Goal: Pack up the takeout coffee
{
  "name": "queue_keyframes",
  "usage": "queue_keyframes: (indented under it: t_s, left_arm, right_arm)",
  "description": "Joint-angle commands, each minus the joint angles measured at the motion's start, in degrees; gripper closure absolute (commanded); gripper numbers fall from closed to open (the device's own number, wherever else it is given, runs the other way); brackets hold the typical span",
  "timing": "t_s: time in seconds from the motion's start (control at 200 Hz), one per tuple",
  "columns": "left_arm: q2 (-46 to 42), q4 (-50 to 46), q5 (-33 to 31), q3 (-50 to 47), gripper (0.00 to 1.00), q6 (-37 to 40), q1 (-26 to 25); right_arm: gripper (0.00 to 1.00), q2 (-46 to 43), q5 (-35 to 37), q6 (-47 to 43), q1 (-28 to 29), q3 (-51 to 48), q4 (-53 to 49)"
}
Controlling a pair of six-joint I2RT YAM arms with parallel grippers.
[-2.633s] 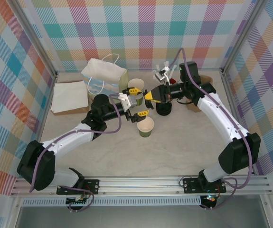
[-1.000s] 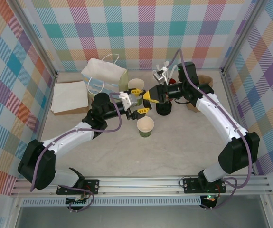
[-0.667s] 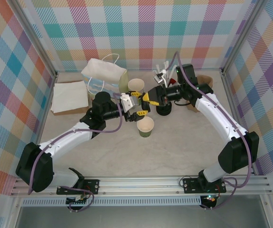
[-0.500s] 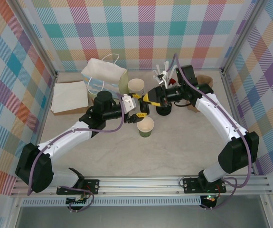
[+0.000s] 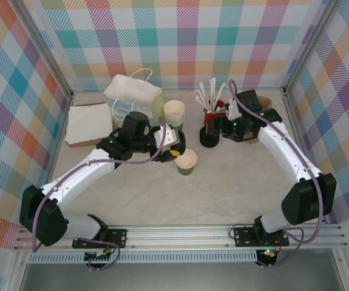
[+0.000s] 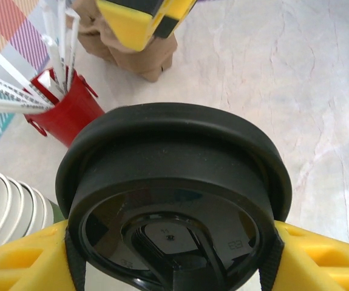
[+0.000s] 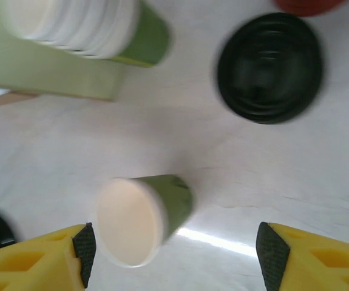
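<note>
The takeout coffee's green cup [image 5: 186,162] stands upright on the table with its cream inside showing and no lid on it. Its round black lid [image 6: 174,182] is clamped rim to rim between the pads of my left gripper [image 6: 171,254]. That left gripper [image 5: 174,145] hovers just up and left of the cup. My right gripper [image 7: 174,254] is open with nothing between its fingers, and it looks down on the green cup [image 7: 144,218]. From above, the right gripper [image 5: 223,128] sits beside the red holder.
A stack of lidless cups [image 5: 174,113] and a pale gift bag [image 5: 135,97] stand at the back. A stack of black lids [image 5: 209,138], a red holder of stirrers [image 5: 213,115] and a brown bag [image 6: 132,54] lie right of centre. Napkins [image 5: 89,123] lie far left.
The right gripper opened, let go of the black lid and drew back to the right. The left gripper took the lid and moved down toward the lone cup.
</note>
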Motion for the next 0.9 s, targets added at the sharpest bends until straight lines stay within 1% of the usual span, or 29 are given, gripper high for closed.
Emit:
queue_keyframes:
  t_s: [0.0, 0.065, 0.195, 0.29, 0.56, 0.895]
  left_arm:
    - [1.8, -9.3, -1.9, 3.1, 0.35, 3.5, -0.7]
    - [3.0, -12.1, -3.2, 4.7, 0.36, 4.3, -1.2]
    - [5.9, -17.5, -6.7, 8.5, 0.36, 5.9, -2.9]
    - [8.2, -20.2, -8.4, 10.8, 0.37, 7.0, -4.1]
    - [15.9, -27.9, -14.2, 18.0, 0.38, 9.7, -7.3]
    - [21.7, -31.5, -16.5, 24.2, 0.39, 11.3, -8.9]
  right_arm:
    - [0.24, -0.2, 11.7, -0.9, -0.8, -2.2, -3.5]
    - [0.21, 0.6, 12.9, -1.2, -1.1, -4.0, -2.9]
    - [0.11, 2.3, 16.0, -1.0, -1.2, -7.6, -0.9]
    - [0.07, 3.3, 18.2, -0.8, -1.3, -9.7, 0.4]
    - [0.03, 4.5, 21.3, -0.5, -1.7, -12.2, 1.6]
    - [0.01, 4.4, 22.2, -0.5, -2.4, -13.6, 2.1]
